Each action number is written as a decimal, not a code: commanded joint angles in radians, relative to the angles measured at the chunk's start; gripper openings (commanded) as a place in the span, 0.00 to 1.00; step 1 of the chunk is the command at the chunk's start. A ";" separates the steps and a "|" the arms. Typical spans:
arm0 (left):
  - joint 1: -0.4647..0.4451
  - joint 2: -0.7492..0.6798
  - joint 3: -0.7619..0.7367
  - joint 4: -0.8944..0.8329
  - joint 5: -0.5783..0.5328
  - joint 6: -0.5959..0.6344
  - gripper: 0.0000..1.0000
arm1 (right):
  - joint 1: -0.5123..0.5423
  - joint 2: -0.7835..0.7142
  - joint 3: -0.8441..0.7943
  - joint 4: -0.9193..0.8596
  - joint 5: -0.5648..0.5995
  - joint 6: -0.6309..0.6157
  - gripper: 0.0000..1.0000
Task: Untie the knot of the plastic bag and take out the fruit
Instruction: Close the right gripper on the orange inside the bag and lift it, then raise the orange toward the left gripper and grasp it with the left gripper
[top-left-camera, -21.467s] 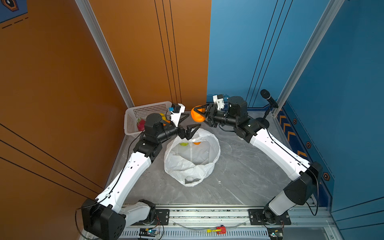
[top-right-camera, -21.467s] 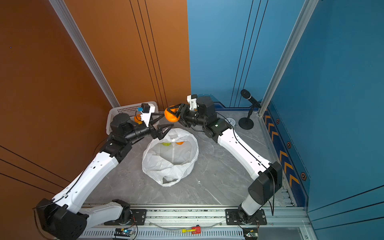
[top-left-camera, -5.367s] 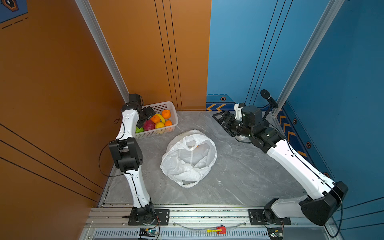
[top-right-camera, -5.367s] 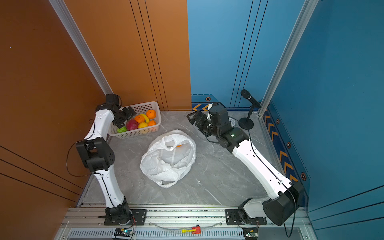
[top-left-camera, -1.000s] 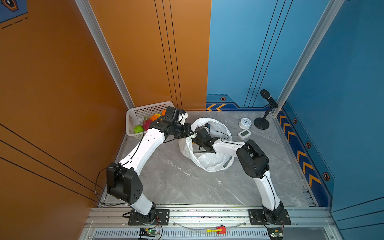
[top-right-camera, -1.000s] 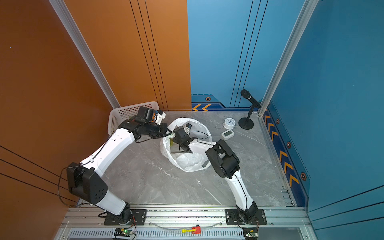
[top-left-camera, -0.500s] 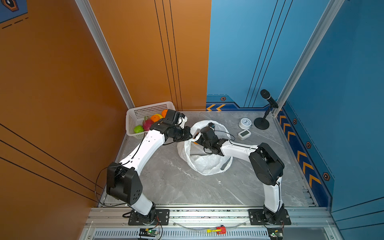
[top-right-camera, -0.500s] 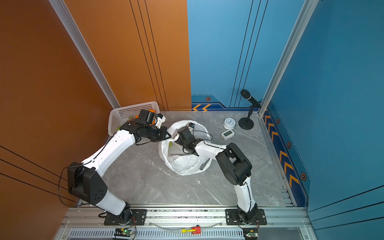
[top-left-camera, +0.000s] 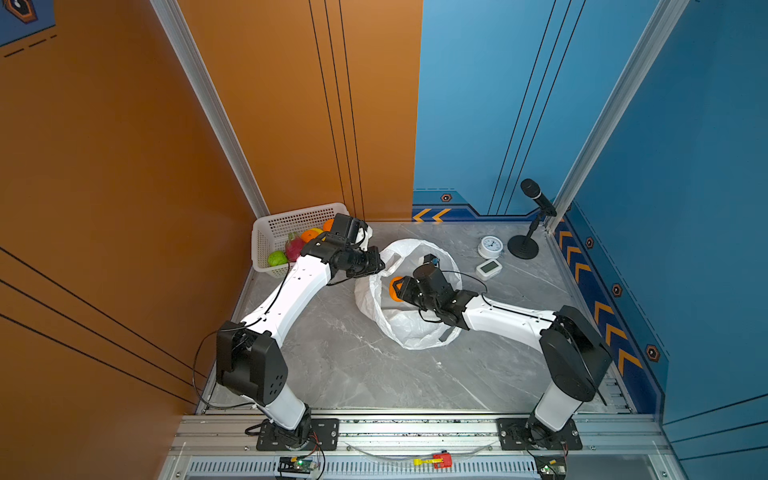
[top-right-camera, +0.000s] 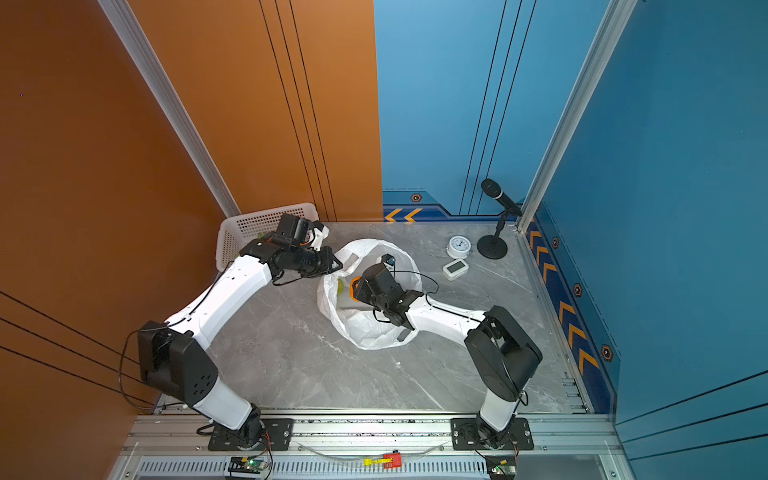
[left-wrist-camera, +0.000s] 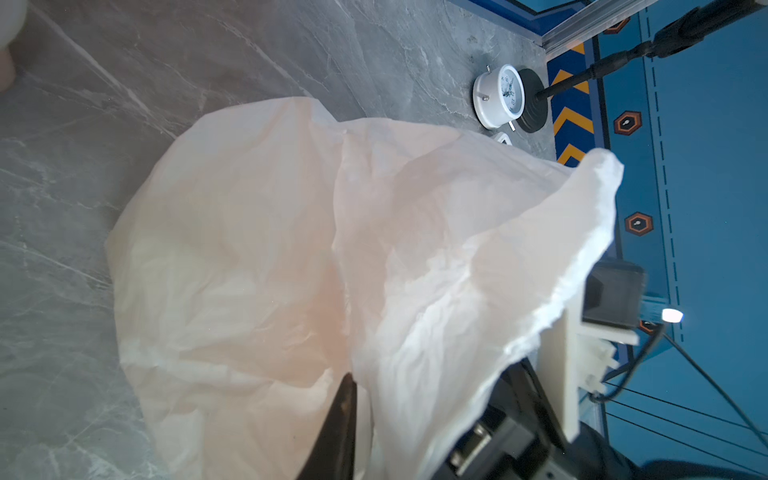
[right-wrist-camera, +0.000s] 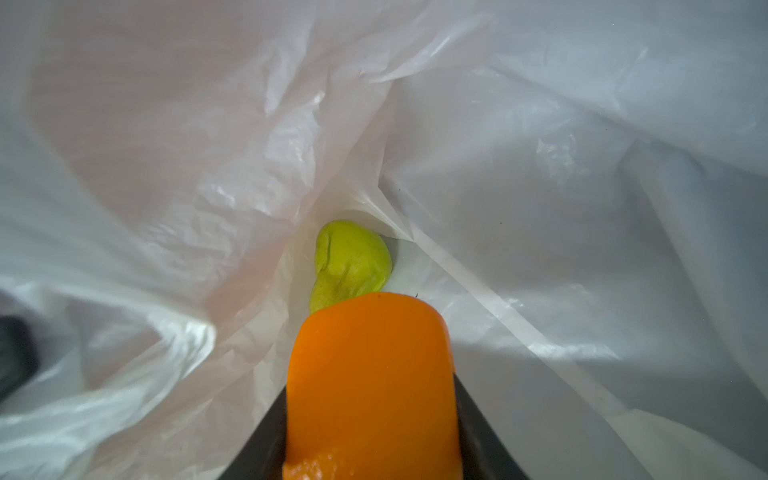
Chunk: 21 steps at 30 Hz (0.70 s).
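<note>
On the grey table (top-left-camera: 332, 365) the plastic bag (top-left-camera: 415, 332) is lying open, no knot showing, and the right gripper (top-left-camera: 397, 286) is clamping an orange fruit (right-wrist-camera: 370, 374) inside it, leaving one green fruit (right-wrist-camera: 353, 257) deeper, while the left gripper (top-left-camera: 377, 266) is holding up its rim, nearly closed.

Bag (top-left-camera: 409, 328) at middle of table (top-left-camera: 353, 374).
Basket (top-left-camera: 266, 232) behind bag to the left; clock (top-left-camera: 490, 246) and microphone (top-left-camera: 524, 249) behind it to the right; a fruit (right-wrist-camera: 353, 257) inside bag.
</note>
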 joint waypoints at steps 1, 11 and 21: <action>0.007 0.010 0.034 -0.008 -0.033 -0.003 0.24 | 0.003 -0.087 -0.033 -0.051 0.019 -0.001 0.31; 0.009 -0.067 0.019 0.036 -0.028 -0.030 0.51 | -0.013 -0.300 0.006 -0.265 0.034 -0.095 0.30; 0.003 -0.176 -0.038 0.248 0.064 -0.041 0.65 | -0.102 -0.378 0.170 -0.371 -0.073 -0.058 0.30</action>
